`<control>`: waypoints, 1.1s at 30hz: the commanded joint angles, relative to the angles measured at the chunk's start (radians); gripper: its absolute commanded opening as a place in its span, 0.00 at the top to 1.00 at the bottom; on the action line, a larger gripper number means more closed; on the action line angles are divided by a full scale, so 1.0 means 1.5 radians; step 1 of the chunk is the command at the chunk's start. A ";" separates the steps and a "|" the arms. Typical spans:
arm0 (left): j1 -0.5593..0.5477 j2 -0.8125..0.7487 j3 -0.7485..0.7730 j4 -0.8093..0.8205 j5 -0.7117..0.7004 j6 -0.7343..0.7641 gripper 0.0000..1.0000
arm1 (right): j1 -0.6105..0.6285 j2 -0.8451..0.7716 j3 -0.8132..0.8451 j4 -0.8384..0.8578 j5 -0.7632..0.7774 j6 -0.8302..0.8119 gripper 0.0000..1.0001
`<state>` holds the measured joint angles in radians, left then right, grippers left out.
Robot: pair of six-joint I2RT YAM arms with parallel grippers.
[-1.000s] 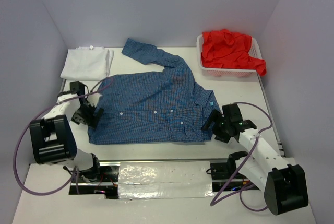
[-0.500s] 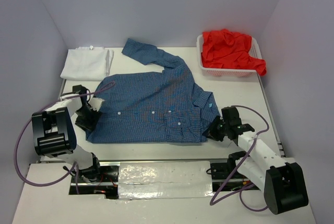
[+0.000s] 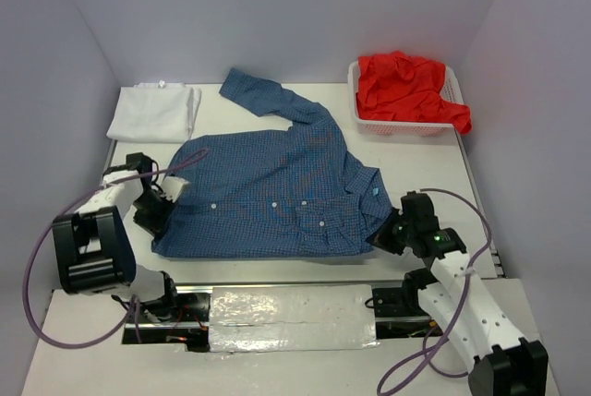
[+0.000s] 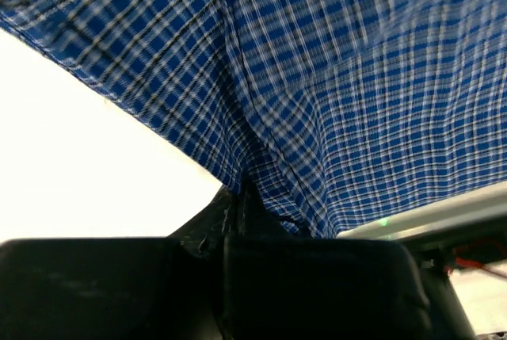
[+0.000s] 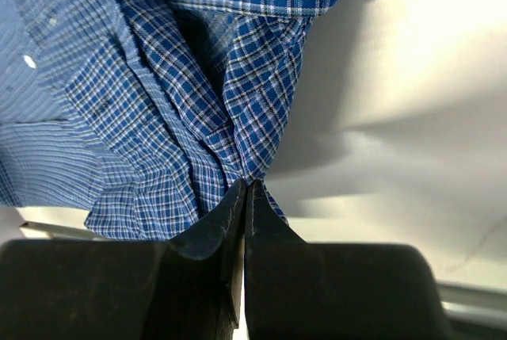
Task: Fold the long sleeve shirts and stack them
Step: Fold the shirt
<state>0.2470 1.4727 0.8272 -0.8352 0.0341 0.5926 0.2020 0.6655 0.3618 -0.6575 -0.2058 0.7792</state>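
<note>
Top external view: the blue checked shirt [image 3: 277, 193] lies spread on the table [image 3: 434, 170] between my two arms, front side up, with its row of small white buttons [image 3: 275, 202] running across the middle. One sleeve [image 3: 268, 99] reaches away from the body of the shirt toward the far wall, bent at the elbow. The near hem lies roughly along the table's near edge.

My left tool [image 3: 159, 207] sits at the shirt's left edge, low against the table. On the left wrist camera the left tool [image 4: 238, 207] is pressed together on a tuck of the checked cloth, which fans out from the pinch and fills most of that picture; bare white table shows beside it.

My right tool [image 3: 388, 233] is at the shirt's near right corner. On the right wrist camera the right tool [image 5: 245, 191] has its fingers closed tight on a gathered fold of the cloth, and the fabric rises from the pinch in several pleats.

Farther out, the white shirt [image 3: 152, 112] lies folded flat at the far left corner of the table, apart from the blue one. At the far right, the red shirt [image 3: 406, 87] is heaped in the white mesh basket [image 3: 397, 126], with part of it hanging over the basket's right end.
</note>
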 commanded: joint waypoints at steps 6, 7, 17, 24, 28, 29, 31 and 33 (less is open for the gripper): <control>0.001 -0.111 -0.039 -0.138 -0.046 0.095 1.00 | -0.004 -0.116 0.029 -0.195 0.027 0.036 1.00; 0.001 -0.116 -0.042 -0.141 -0.044 0.096 0.97 | -0.004 -0.123 0.032 -0.205 0.032 0.035 1.00; 0.001 -0.082 0.001 -0.161 -0.020 0.068 0.01 | -0.004 -0.125 0.079 -0.253 0.061 0.026 0.43; 0.001 -0.029 0.215 -0.244 -0.033 0.043 0.01 | -0.003 -0.070 0.220 -0.243 0.088 -0.001 0.37; 0.001 0.004 0.324 -0.273 0.012 0.045 0.01 | -0.004 0.012 0.324 -0.216 0.081 -0.069 0.34; 0.001 0.012 0.343 -0.264 0.028 0.044 0.01 | -0.004 0.033 0.346 -0.205 0.076 -0.090 0.34; 0.001 0.047 0.392 -0.237 0.057 0.015 0.01 | -0.002 0.107 0.415 -0.160 0.060 -0.131 0.34; -0.001 0.104 0.442 -0.197 0.094 -0.012 0.03 | 0.002 0.205 0.497 -0.135 0.034 -0.180 0.37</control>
<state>0.2466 1.5368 1.4094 -1.1595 0.0689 0.6392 0.2024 0.8455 0.9813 -0.9878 -0.1192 0.6411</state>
